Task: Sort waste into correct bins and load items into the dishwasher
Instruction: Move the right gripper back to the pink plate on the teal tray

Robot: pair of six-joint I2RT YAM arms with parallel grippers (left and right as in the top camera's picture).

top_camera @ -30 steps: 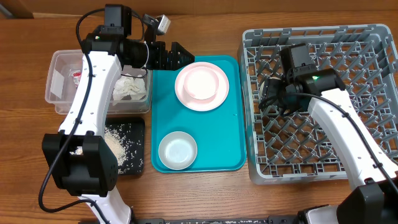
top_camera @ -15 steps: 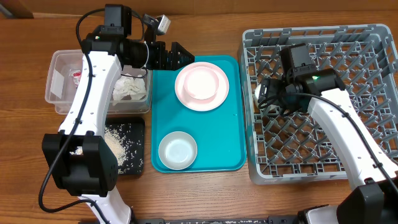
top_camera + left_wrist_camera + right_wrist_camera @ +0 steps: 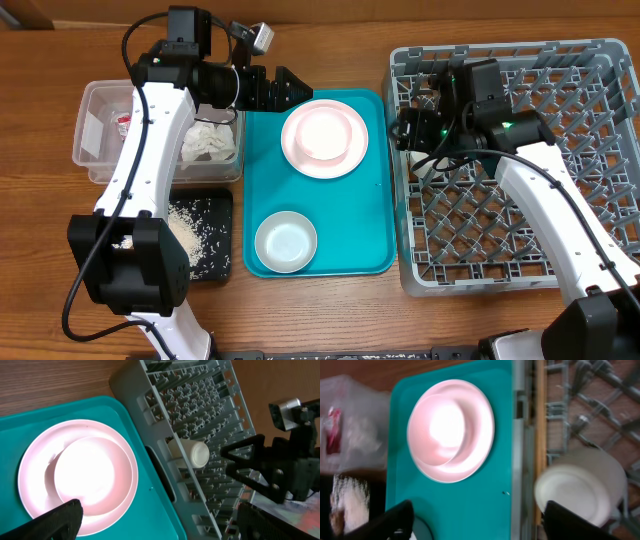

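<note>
The grey dish rack stands at the right. A small white cup lies on its side in the rack by the left wall; it also shows in the left wrist view. My right gripper is open and empty above the rack's left edge, next to the cup. My left gripper is open and empty above the teal tray's far left corner, beside the pink plate, which carries a pale bowl. A second small bowl sits on the tray's near part.
The teal tray lies between the rack and the bins. The clear tub at the left holds a red wrapper and a crumpled napkin. The black tray in front of it holds rice scraps.
My right gripper has drawn back and swung left toward the rack's left edge, leaving the white cup lying in the rack. The left arm has not moved.
</note>
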